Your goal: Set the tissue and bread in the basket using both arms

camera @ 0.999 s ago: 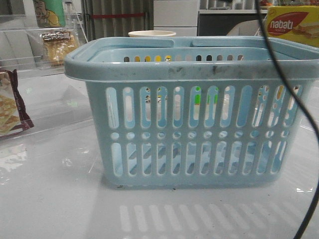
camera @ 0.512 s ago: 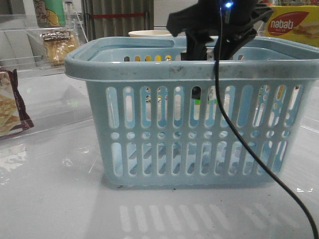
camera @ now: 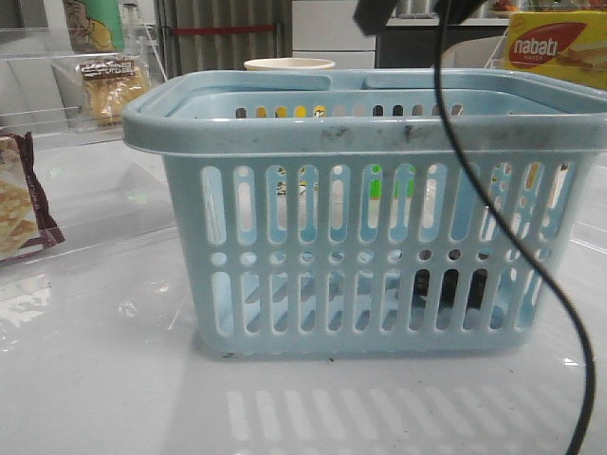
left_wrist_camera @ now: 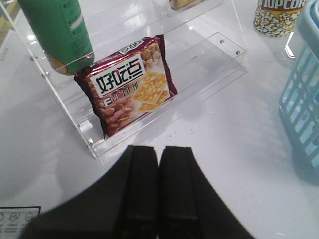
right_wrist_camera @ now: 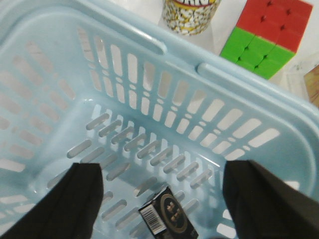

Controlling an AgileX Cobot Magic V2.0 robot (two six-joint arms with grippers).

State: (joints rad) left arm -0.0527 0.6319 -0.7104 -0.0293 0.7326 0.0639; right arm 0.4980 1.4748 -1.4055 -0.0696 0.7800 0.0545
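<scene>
1. The large light-blue slotted plastic basket [camera: 370, 218] stands on the white table [camera: 104, 379].
2. The right gripper [right_wrist_camera: 162, 199] hangs above the basket, black fingers [right_wrist_camera: 82, 199] spread wide, holding nothing.
3. The left gripper [left_wrist_camera: 158, 189] has its fingers pressed together, near a maroon-edged pastry bag [left_wrist_camera: 129, 89].
4. The bread in a clear packet [camera: 112, 85] sits on a clear shelf.
5. The small black rectangular tissue pack [right_wrist_camera: 167, 216] lies on the basket floor.

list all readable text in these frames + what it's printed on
"nabati": yellow box behind the basket, front view.
"OPCOR", start cut off: popcorn cup, left wrist view.
Large black Chinese characters: maroon-edged pastry bag; smaller print unreadable.
Bread packet label: blurred.
Tissue pack: barcode and pale emblem, no legible words.
Sheet at frame corner: icons and tiny unreadable print.
</scene>
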